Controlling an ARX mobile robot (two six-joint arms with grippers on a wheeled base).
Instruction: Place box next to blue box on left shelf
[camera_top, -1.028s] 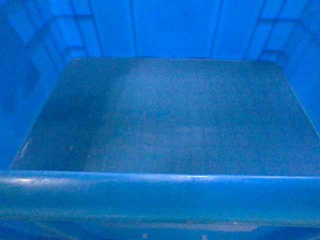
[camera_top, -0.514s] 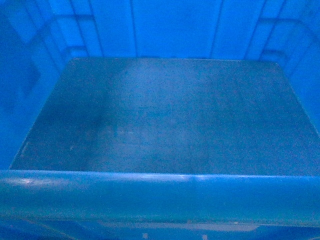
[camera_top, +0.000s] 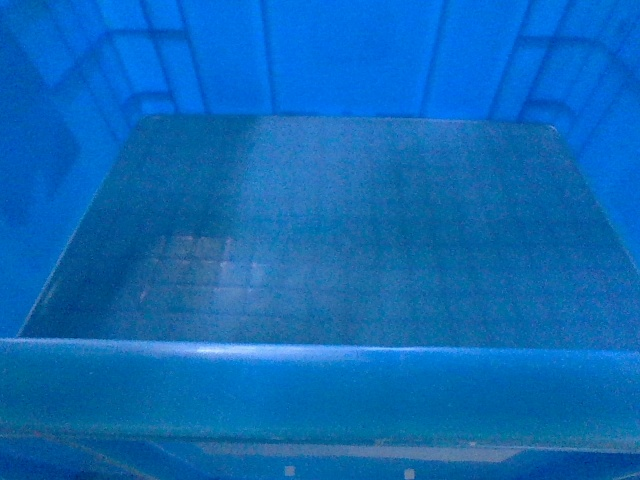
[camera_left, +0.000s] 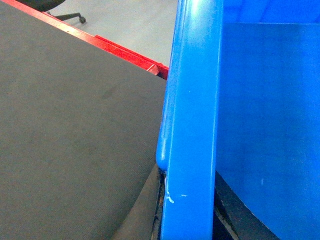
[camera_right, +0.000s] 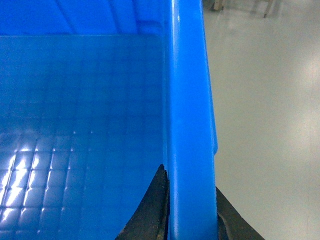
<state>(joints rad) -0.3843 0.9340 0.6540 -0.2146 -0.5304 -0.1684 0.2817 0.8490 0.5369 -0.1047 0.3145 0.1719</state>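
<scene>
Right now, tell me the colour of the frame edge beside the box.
Red; the frame edge shows best in the left wrist view, left of the box rim.

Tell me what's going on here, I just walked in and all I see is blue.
The robot is holding a large blue crate by its two side rims, one arm on each side. The right gripper has its fingers either side of the right rim; the left gripper looks clamped on the left rim, though its fingers barely show. The crate is empty. A dark surface with a red frame lies to its left. No shelf is in view.
</scene>
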